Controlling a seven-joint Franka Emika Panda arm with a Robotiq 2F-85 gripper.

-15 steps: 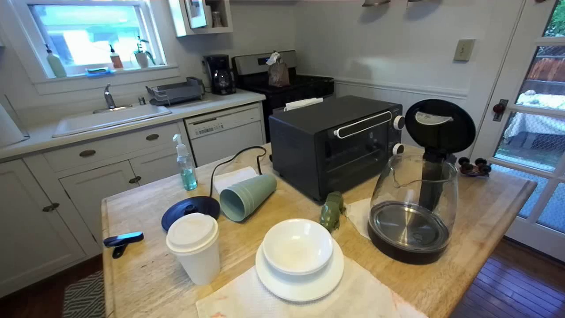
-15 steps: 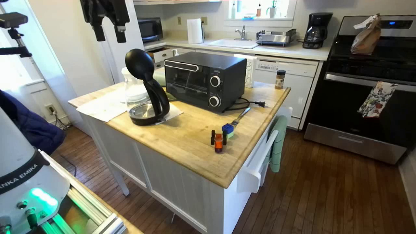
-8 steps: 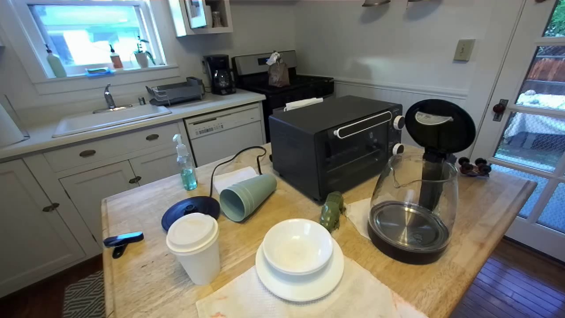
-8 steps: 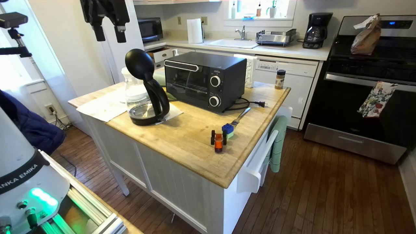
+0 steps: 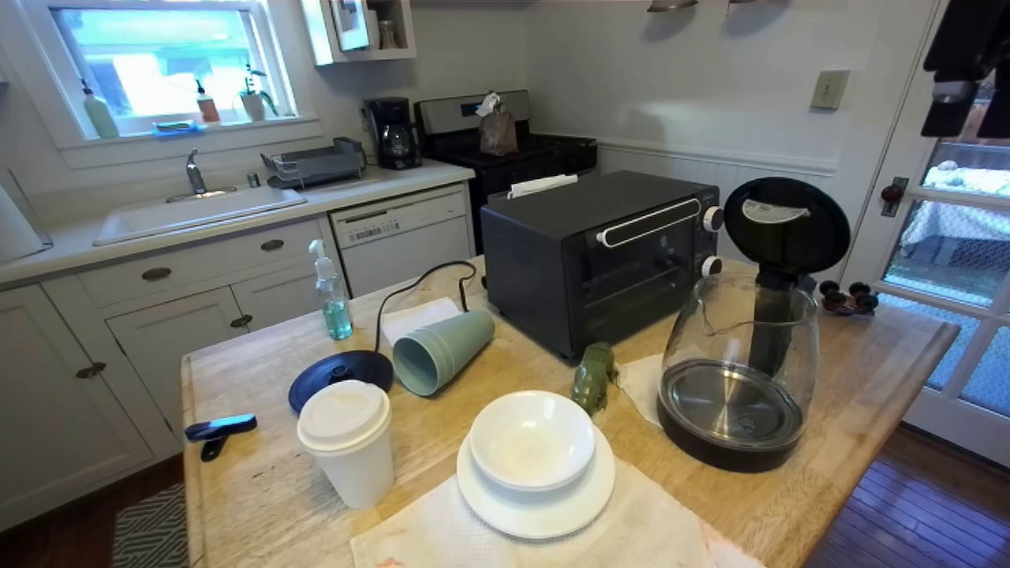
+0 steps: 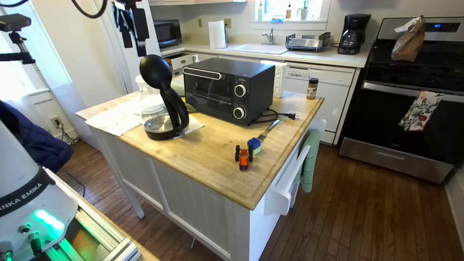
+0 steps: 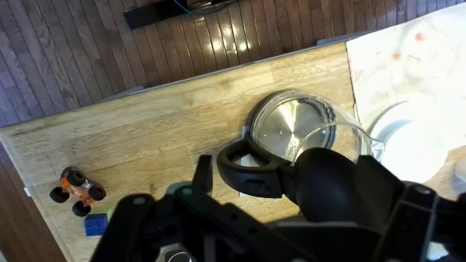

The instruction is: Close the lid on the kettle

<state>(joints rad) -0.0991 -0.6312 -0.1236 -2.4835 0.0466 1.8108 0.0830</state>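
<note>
The clear glass kettle [image 5: 738, 402] stands upright on the wooden island; it also shows in an exterior view [image 6: 159, 127] and in the wrist view [image 7: 280, 123]. Its round black lid [image 5: 789, 225] stands up, swung open at the hinge above the handle; the lid also shows in an exterior view [image 6: 156, 71] and in the wrist view [image 7: 324, 185]. My gripper [image 7: 285, 163] is open and empty, with the lid and handle appearing between its fingers in the wrist view. In both exterior views the gripper [image 6: 134, 46] [image 5: 969, 118] hangs in the air, apart from the lid.
A black toaster oven [image 5: 600, 252] stands beside the kettle. A white bowl [image 5: 533, 442] on a plate, a lidded white cup [image 5: 347, 450] and a green figure [image 5: 593, 379] are on the island [image 6: 217, 156]. A toy truck [image 6: 244, 157] and blue block [image 6: 254, 144] lie near the handle side.
My gripper has moved right and slightly down in an exterior view, and has turned. It has come into sight at the upper right of an exterior view. The kettle and lid have not moved.
</note>
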